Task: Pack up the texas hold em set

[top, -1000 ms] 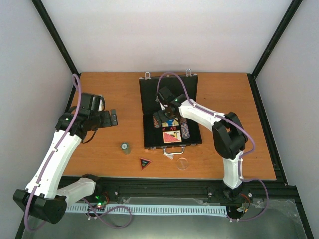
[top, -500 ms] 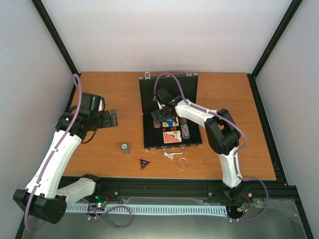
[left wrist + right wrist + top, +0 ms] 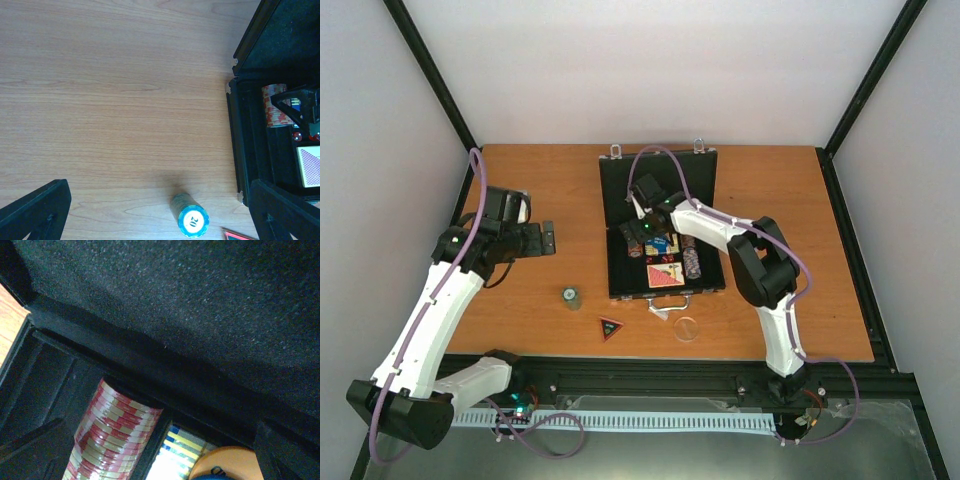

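The black briefcase (image 3: 660, 185) lies open at mid-table, lid raised at the far side. Its tray holds a red-and-cream chip stack (image 3: 112, 440), a striped card deck (image 3: 177, 457), a red-backed deck (image 3: 667, 275), red dice (image 3: 297, 136) and a blue round piece (image 3: 661, 243). My right gripper (image 3: 642, 234) is low inside the tray, jaws apart, over the red chip stack by the hinge wall. A teal chip stack marked 20 (image 3: 192, 220) stands on the table left of the case. My left gripper (image 3: 546, 238) hovers open and empty above the bare wood, left of it.
A triangular red-and-black piece (image 3: 611, 327) and a clear round lid (image 3: 687, 328) lie on the table in front of the case. The case's silver handle (image 3: 665, 309) points toward me. Black frame posts border the table.
My right gripper has moved slightly left and down inside the case tray. The left arm has not moved.
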